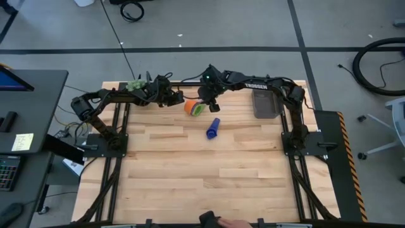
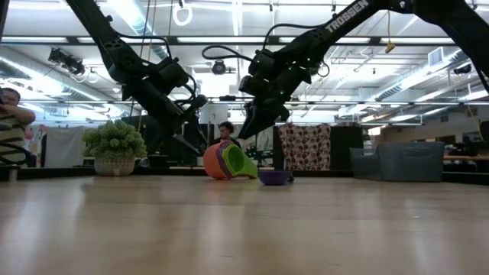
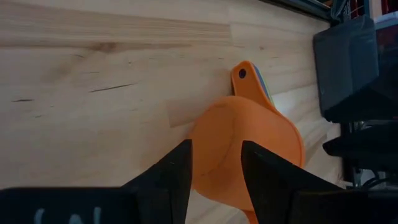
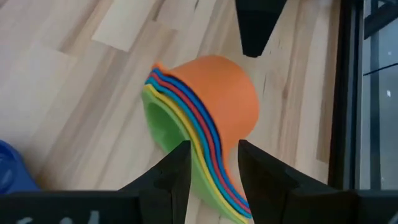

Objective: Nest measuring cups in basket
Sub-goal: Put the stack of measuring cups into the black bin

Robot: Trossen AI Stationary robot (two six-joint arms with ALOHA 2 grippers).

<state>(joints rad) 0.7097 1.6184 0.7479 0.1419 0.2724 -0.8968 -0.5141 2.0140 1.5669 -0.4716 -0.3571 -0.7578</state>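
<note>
The right pincer (image 4: 210,163) hangs directly over the nested stack of measuring cups (image 4: 199,134), its fingers partly spread and closed on nothing, the layered rims showing between them. The stack lies tipped on its side on the desk (image 1: 190,171): orange outermost, then red, blue, yellow and green, about six colour bands by my count, though the thin inner ones are hard to separate. These look like light, stiff, smooth plastic shells, so the round orange bowl would probably slip or roll under a squeeze. The better hold is likely across the stacked rims or the flat handles, where the fingers can bite on an edge and keep the nest together.

From the opposite side the left pincer (image 3: 214,163) faces the orange cup's (image 3: 249,149) rounded bottom, fingers partly spread, gripping nothing.

A little way off from the right pincer lies one dark blue cup (image 1: 212,128), alone, flat on the desk, making seven in all if the stack holds six.

Farther out along the right arm sits the single dark grey basket (image 1: 264,104), well apart from the cups.
</note>
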